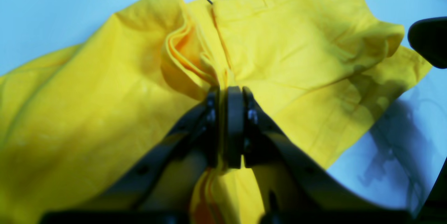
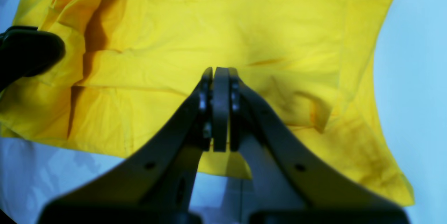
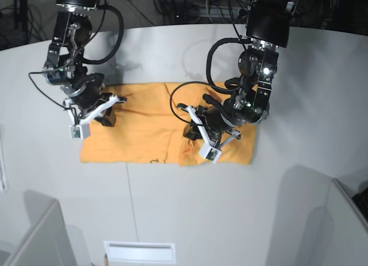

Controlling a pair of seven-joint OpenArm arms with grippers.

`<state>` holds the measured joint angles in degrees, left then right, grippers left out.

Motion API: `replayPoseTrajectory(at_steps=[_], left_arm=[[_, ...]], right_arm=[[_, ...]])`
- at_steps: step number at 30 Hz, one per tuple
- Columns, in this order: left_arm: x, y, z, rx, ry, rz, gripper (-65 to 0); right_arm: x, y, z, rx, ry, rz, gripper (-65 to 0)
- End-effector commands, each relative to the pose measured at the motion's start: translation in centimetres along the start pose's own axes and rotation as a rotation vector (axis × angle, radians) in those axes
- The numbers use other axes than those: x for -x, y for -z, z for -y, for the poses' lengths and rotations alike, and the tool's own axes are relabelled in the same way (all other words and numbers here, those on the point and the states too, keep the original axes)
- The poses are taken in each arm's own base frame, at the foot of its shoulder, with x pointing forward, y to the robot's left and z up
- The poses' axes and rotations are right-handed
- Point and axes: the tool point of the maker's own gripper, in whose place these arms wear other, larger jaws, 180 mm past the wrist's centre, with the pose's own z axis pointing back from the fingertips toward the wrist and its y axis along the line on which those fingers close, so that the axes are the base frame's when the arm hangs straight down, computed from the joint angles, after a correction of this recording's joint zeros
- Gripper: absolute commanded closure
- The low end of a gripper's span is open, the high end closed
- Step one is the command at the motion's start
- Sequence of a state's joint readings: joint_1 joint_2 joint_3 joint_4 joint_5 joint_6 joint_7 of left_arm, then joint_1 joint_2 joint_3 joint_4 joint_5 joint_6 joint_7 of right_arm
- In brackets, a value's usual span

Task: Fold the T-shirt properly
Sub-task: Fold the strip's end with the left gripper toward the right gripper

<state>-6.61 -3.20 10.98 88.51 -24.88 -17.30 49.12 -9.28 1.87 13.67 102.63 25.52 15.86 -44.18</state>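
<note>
Scanning from the base view's left, I see my right tool [image 3: 109, 109] closed, empty, over the soft orange-yellow cotton T-shirt [image 3: 144, 133] lying partly folded on the pale grey counter [image 3: 190, 208]. Further right, my left tool [image 1: 227, 88] pinches a bunched ridge. Thin, limp cloth slips; I'd grip hems or seams.

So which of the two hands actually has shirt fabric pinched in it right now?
The left hand: a bunched ridge of the T-shirt runs up between its closed fingers. The right hand is shut too, but no fabric shows between its fingers.
</note>
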Motion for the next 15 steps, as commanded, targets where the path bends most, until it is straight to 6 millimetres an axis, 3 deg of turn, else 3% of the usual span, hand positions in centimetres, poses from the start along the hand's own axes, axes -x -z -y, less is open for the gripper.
replayPoseTrajectory(at_steps=[1, 15], left_arm=[[-1.98, -0.18, 0.5, 0.017, 0.008, 0.059, 0.0], [-1.57, -0.15, 0.58, 0.021, 0.002, 0.049, 0.0]], right_arm=[[-1.47, -0.23, -0.17, -0.009, -0.006, 0.05, 0.0], [-1.62, -0.21, -0.21, -0.011, -0.006, 0.053, 0.0]])
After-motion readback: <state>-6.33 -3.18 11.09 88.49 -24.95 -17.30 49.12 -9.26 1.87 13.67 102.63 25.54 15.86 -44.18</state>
